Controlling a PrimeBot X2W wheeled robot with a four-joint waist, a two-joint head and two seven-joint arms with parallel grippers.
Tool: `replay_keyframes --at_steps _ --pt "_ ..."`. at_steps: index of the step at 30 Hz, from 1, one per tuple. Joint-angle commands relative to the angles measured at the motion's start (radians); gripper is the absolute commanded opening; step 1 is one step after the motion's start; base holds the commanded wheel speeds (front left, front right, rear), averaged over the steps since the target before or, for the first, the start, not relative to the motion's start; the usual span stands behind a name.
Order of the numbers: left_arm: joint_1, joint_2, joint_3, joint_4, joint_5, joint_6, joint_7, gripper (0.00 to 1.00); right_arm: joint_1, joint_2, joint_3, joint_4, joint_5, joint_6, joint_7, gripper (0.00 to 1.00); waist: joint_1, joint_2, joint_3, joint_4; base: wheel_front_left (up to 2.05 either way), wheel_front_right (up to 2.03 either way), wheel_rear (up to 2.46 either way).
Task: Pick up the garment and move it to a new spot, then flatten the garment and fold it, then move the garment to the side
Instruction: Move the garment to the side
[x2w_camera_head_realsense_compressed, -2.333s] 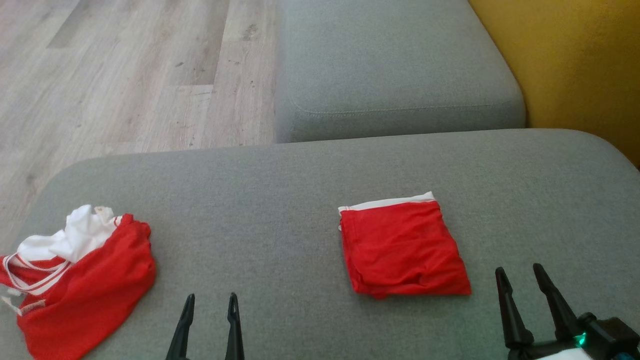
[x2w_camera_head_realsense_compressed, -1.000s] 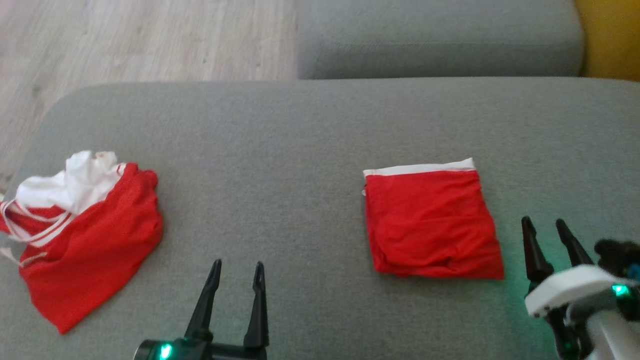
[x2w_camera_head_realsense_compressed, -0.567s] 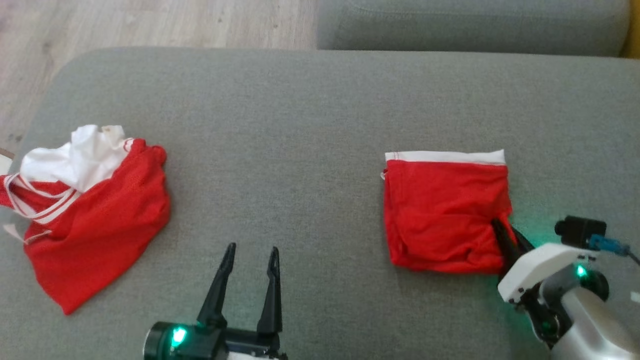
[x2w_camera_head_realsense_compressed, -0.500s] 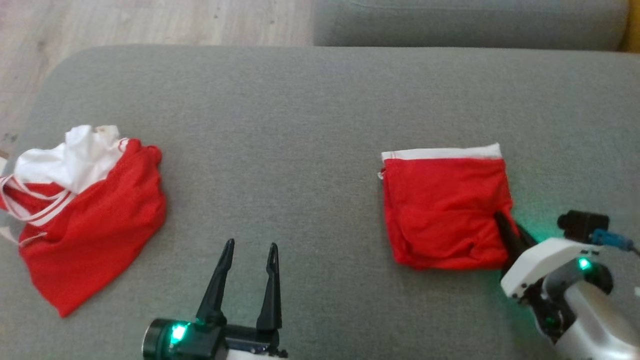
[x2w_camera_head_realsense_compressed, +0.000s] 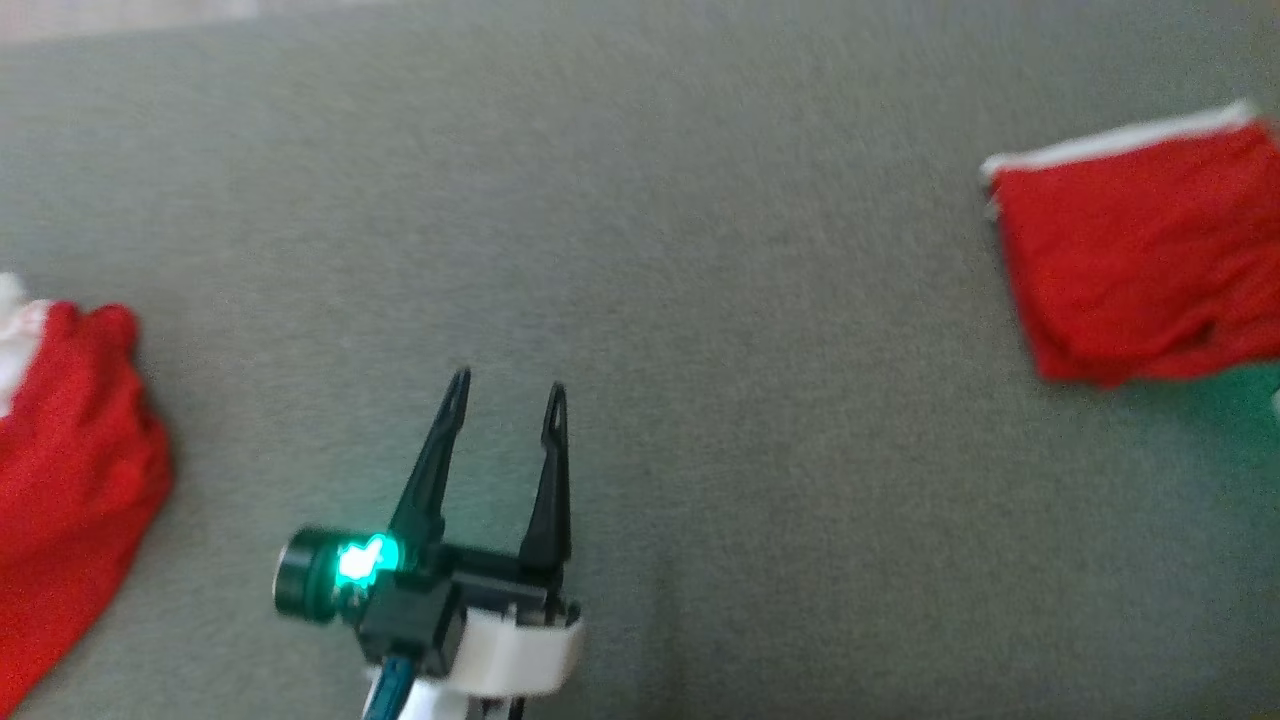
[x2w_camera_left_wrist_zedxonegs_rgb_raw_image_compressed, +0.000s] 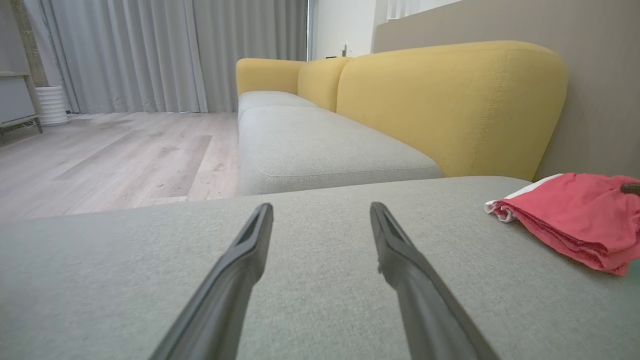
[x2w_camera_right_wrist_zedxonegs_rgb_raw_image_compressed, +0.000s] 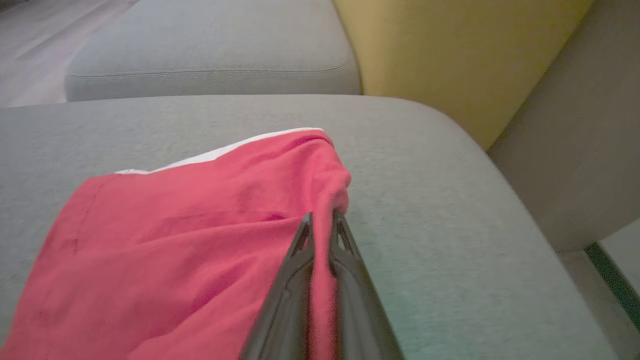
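The right tool (x2w_camera_right_wrist_zedxonegs_rgb_raw_image_compressed: 322, 216) pinches an edge of the folded red garment (x2w_camera_right_wrist_zedxonegs_rgb_raw_image_compressed: 200, 220) on a grey sofa cushion (x2w_camera_head_realsense_compressed: 750, 450); the left tool (x2w_camera_head_realsense_compressed: 508, 380), spread wide and empty, hovers well left of it.

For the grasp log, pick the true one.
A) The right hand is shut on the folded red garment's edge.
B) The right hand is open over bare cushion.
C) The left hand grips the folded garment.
A: the right wrist view shows the right hand pinched on the edge of the folded red garment; the left hand stands open over grey cushion.
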Motion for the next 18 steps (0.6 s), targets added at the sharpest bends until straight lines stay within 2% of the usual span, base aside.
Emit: replay_keyframes --at_steps 1,9,10,11,12,18 --pt "-0.054 -0.006 0.018 -0.030 0.019 -0.004 -0.005 1.00 -0.038 -0.067 -0.002 -0.012 -0.006 0.007 -0.003 0.00 -0.0001 0.0000 0.100 -0.076 0.00 0.00 0.00" --pt "-0.133 -0.006 0.012 -0.020 0.041 -0.004 -0.005 1.00 -0.129 -0.168 -0.028 0.038 -0.013 0.007 -0.032 0.00 -0.0001 0.0000 0.173 -0.099 0.00 0.00 0.00" --pt "-0.138 -0.006 0.011 -0.018 0.042 -0.005 -0.005 1.00 -0.139 -0.176 -0.027 0.050 -0.021 0.007 -0.042 0.13 -0.0001 0.0000 0.176 -0.099 0.00 0.00 0.00" --pt "-0.142 -0.006 0.011 -0.016 0.042 -0.005 -0.005 1.00 -0.147 -0.179 -0.025 0.062 -0.030 0.007 -0.052 0.59 -0.0001 0.0000 0.177 -0.098 0.00 0.00 0.00" --pt "-0.144 -0.006 0.010 -0.013 0.042 -0.005 -0.005 1.00 -0.158 -0.179 -0.025 0.075 -0.039 0.007 -0.065 1.00 -0.0001 0.0000 0.177 -0.097 0.00 0.00 0.00" --pt "-0.137 -0.006 0.011 -0.003 0.030 0.006 -0.005 1.00 -0.210 -0.134 -0.050 0.134 -0.163 0.007 -0.146 1.00 -0.0001 0.0000 0.126 -0.082 0.00 0.00 0.00"
